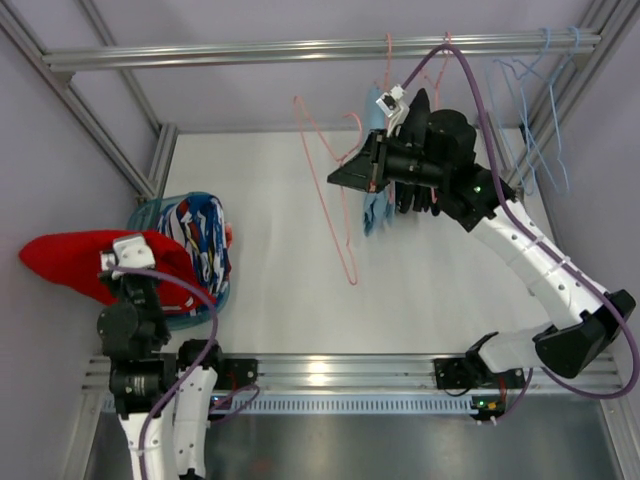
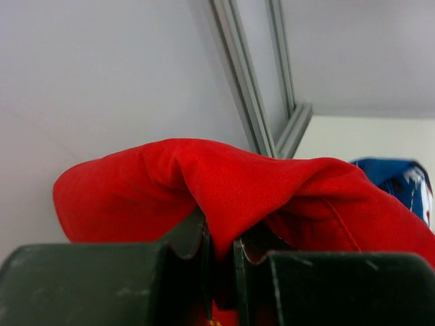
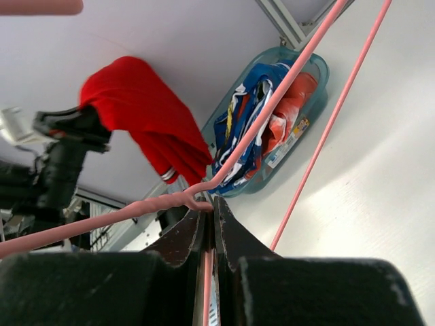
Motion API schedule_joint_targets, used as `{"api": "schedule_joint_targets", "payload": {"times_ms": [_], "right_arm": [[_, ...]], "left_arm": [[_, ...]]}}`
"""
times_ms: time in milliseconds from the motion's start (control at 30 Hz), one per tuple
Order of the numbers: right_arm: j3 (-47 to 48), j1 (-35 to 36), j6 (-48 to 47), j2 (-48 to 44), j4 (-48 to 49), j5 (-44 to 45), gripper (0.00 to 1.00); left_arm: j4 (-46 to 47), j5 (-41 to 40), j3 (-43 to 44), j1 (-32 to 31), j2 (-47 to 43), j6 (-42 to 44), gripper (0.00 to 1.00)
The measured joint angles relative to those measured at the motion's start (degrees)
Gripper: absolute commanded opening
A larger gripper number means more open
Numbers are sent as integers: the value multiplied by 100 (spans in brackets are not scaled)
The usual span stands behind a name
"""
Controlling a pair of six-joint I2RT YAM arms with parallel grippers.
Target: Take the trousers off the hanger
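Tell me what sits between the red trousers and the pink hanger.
Top view: a teal basket of clothes beside the trousers, then bare white table up to the hanger.

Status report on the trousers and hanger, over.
Right gripper shut on hanger. Left gripper shut on trousers, clear of hanger. No obstruction seen.

On my left-wrist feed the trousers (image 2: 224,183) are matt red woven cloth, finely ribbed. The hanger (image 3: 285,83) looks smooth pink coated wire. The basket (image 3: 321,88) is glossy translucent plastic; the table (image 1: 280,230) smooth white, faintly shiny; the upper rail (image 1: 300,50) brushed metal.
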Motion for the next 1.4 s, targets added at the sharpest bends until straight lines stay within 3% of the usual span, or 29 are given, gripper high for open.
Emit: {"api": "schedule_joint_targets", "payload": {"times_ms": [167,333,500,600,633,767,867,933,1100,1400], "right_arm": [[0,4,-225,-197,-216,20,0],[4,4,-417,-330,-520,116,0],[94,2,-621,-404,-822,188,0],[278,4,-776,-433,-981,223,0],[339,2,-841,-455,-1038,232,0],[505,2,-1095,-688,-1202,251,0],[505,-50,-1224,-1003,-1296,201,0],[501,-160,-1281,-1263,-1333,101,0],[367,-802,-1252,-1987,-1349,-227,0],[363,-2490,-1475,-3307,-2015,-793,0]], "left_arm": [[603,310,-1073,0,391,48,0],[2006,772,-1753,0,1757,-17,0],[2959,1051,-1788,0,3370,-350,25],[3136,1200,-1620,0,3987,-575,51],[3128,1255,-1552,0,4087,-645,66],[2876,1587,-1401,37,3882,-866,78],[2553,1976,-1233,33,3484,-964,80],[2293,2232,-1034,33,3220,-1014,89],[1921,2782,-509,28,2793,-1250,98],[1655,3556,-42,26,2682,-1733,98]]}}
